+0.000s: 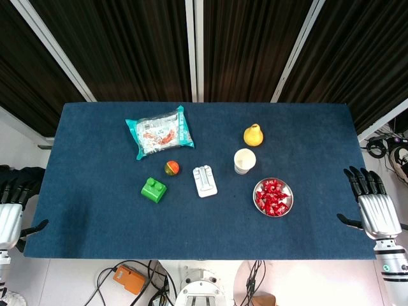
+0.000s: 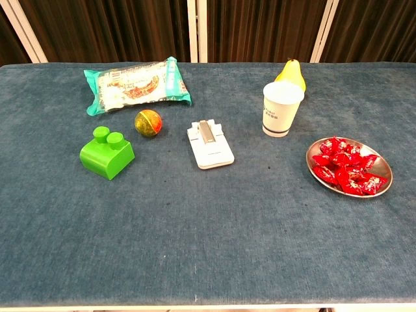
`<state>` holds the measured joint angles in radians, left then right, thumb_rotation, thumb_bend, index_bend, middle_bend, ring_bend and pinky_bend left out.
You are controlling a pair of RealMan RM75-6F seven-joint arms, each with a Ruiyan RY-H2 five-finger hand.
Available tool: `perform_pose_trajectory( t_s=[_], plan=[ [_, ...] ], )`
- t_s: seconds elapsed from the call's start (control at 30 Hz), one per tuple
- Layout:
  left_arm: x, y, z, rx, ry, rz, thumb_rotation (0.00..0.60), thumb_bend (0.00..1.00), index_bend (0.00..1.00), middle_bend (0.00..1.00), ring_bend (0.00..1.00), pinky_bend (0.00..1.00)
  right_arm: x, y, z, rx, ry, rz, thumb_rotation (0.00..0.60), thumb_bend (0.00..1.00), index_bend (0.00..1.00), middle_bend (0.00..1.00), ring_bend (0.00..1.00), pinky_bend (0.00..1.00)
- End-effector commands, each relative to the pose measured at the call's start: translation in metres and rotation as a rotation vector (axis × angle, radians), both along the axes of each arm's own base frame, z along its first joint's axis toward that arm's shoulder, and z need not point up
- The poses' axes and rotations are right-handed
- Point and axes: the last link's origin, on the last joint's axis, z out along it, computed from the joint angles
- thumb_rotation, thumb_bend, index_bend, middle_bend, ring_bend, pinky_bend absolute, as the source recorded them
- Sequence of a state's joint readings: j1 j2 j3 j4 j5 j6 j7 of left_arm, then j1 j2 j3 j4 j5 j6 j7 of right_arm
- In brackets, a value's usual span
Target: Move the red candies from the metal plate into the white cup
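Several red wrapped candies lie heaped in a round metal plate on the right side of the blue table. Just behind and left of it stands the white cup, upright and with nothing seen inside. My right hand hangs off the table's right edge, fingers spread and holding nothing, well right of the plate. My left hand sits off the left edge, fingers apart and holding nothing. Neither hand appears in the chest view.
A yellow pear stands right behind the cup. Mid-table lie a white stapler-like device, a small red-green ball, a green block and a teal snack bag.
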<state>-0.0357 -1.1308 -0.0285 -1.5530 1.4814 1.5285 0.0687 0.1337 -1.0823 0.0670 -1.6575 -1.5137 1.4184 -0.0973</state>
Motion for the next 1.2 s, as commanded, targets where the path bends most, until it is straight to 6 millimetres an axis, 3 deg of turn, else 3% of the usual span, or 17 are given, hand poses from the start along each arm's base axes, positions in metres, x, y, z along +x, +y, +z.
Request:
perform_pose_trajectory(
  t_s=[0.03,0.13,0.23,0.33,0.43,0.47,0.53,0.67,0.77,1.03,1.2],
  plan=[
    [0.000,0.001,-0.002,-0.004,-0.001,-0.002,0.600,0.00,0.14,0.14,0.04,0.00,0.000,-0.001,-0.005,0.027,0.004,-0.001,0.600,0.00,0.00,0.10,0.00,0.10],
    [0.001,0.003,-0.002,-0.003,0.000,-0.008,0.600,0.00,0.14,0.14,0.04,0.00,0.003,-0.003,-0.008,0.045,0.009,-0.004,0.600,0.00,0.00,0.10,0.00,0.12],
    [0.003,0.003,-0.002,0.001,0.002,-0.021,0.600,0.00,0.14,0.14,0.04,0.00,0.006,-0.007,-0.009,0.032,0.035,0.006,0.600,0.00,0.00,0.11,0.07,0.22],
    [0.005,0.005,-0.003,-0.001,0.000,-0.031,0.600,0.00,0.14,0.14,0.04,0.00,0.011,-0.015,-0.014,0.039,0.068,0.017,0.600,0.00,0.00,0.27,0.35,0.51],
    [0.008,0.007,-0.005,-0.006,-0.002,-0.040,0.600,0.00,0.14,0.14,0.04,0.00,0.017,-0.029,-0.027,0.097,0.064,0.015,0.600,0.00,0.02,0.63,0.75,0.85],
    [0.008,0.008,-0.006,-0.008,-0.003,-0.043,0.600,0.00,0.14,0.14,0.04,0.00,0.018,-0.034,-0.032,0.124,0.060,0.012,0.600,0.00,0.04,0.71,0.83,0.93],
    [0.010,0.009,-0.007,-0.013,-0.002,-0.050,0.600,0.00,0.14,0.14,0.04,0.00,0.021,-0.048,-0.044,0.184,0.068,0.010,0.600,0.00,0.09,0.79,0.91,0.99],
    [0.011,0.011,-0.008,-0.014,0.000,-0.050,0.600,0.00,0.14,0.14,0.04,0.00,0.027,-0.067,-0.068,0.248,0.084,0.025,0.600,0.03,0.17,0.86,0.98,1.00],
    [0.011,0.012,-0.007,-0.014,0.002,-0.047,0.600,0.00,0.14,0.14,0.04,0.00,0.035,-0.075,-0.088,0.311,0.061,0.046,0.600,0.11,0.22,0.88,1.00,1.00],
    [0.007,0.010,-0.002,0.002,0.009,-0.025,0.600,0.00,0.14,0.14,0.04,0.00,0.046,-0.082,-0.126,0.428,0.093,0.091,0.600,0.23,0.29,0.89,1.00,1.00],
    [0.004,0.007,-0.002,0.001,0.007,-0.015,0.600,0.00,0.14,0.14,0.04,0.00,0.047,-0.086,-0.141,0.465,0.115,0.096,0.600,0.37,0.35,0.90,1.00,1.00]
  ],
)
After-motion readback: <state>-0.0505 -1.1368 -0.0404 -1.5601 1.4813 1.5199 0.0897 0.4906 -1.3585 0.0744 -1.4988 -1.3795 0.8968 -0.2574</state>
